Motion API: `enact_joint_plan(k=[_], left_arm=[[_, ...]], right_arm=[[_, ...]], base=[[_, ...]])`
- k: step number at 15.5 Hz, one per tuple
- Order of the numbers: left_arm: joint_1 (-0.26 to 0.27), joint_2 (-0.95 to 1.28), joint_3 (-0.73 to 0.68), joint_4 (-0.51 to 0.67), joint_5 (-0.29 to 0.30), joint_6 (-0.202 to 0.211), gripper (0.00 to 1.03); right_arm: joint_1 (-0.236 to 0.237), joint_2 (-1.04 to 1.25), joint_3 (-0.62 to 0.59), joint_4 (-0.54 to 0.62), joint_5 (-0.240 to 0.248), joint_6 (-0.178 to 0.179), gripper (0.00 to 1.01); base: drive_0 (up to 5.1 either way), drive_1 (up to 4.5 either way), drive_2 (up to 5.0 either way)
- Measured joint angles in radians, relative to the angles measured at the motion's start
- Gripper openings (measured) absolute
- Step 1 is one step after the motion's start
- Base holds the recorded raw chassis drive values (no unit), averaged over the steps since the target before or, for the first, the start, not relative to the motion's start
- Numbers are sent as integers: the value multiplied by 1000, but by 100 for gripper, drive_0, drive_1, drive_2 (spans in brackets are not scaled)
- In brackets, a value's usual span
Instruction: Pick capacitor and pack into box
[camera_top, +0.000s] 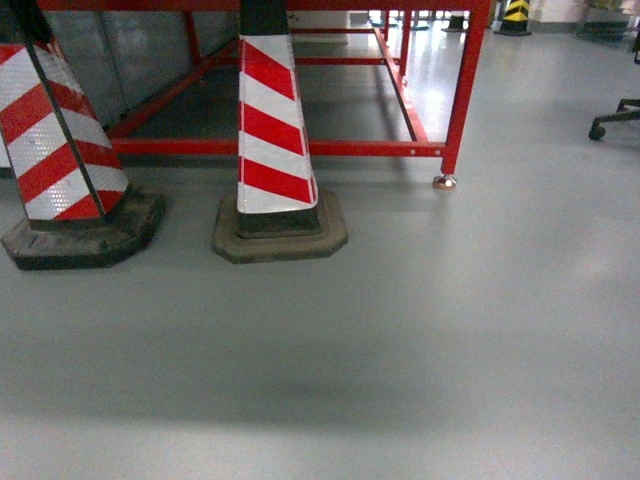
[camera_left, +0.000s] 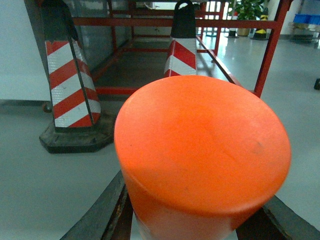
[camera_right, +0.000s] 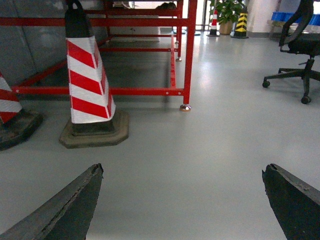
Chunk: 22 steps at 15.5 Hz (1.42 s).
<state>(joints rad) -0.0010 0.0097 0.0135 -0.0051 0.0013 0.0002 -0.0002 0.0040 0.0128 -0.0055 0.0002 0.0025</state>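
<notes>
- Head view: grey floor (camera_top: 400, 350) fills the frame. Two red-and-white striped traffic cones stand on dark rubber bases, the left cone (camera_top: 55, 140) at the left edge and the middle cone (camera_top: 272, 130) just left of centre. Behind them runs a red metal frame (camera_top: 455, 100), its foot resting on the floor. A chair base (camera_top: 612, 118) shows at the right edge. No arm or gripper appears here, and the box is not in view.
- Left wrist view: the left gripper (camera_left: 200, 222) is clenched on an orange cylinder (camera_left: 202, 150), whose flat round end fills the middle of the frame; dark fingers (camera_left: 100, 215) show on both sides along the bottom edge. Whether this cylinder is the capacitor cannot be confirmed. The two cones and the red frame stand beyond it.
- Right wrist view: the right gripper (camera_right: 182, 200) is released, its dark fingers (camera_right: 65, 205) spread wide at the lower corners with bare floor between them, grasping nothing. One cone stands left of centre, the red frame behind it. A black office chair (camera_right: 300, 50) stands at the upper right.
</notes>
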Motion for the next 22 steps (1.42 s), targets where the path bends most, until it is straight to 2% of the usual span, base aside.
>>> enact_joint_plan(k=[2,10,22], left_arm=[[0,0,0,-1,-2,0,44],[-1,0,0,-1,-3,0,44],[-1,0,0,-2,-2,0,44]], right_arm=[[0,0,0,-1,0,0,98],[0,0,0,0,-2,0,98],[0,0,0,0,-1,0,98]], base=[[-503,243,243],[0,0,0],[4,384,-375]])
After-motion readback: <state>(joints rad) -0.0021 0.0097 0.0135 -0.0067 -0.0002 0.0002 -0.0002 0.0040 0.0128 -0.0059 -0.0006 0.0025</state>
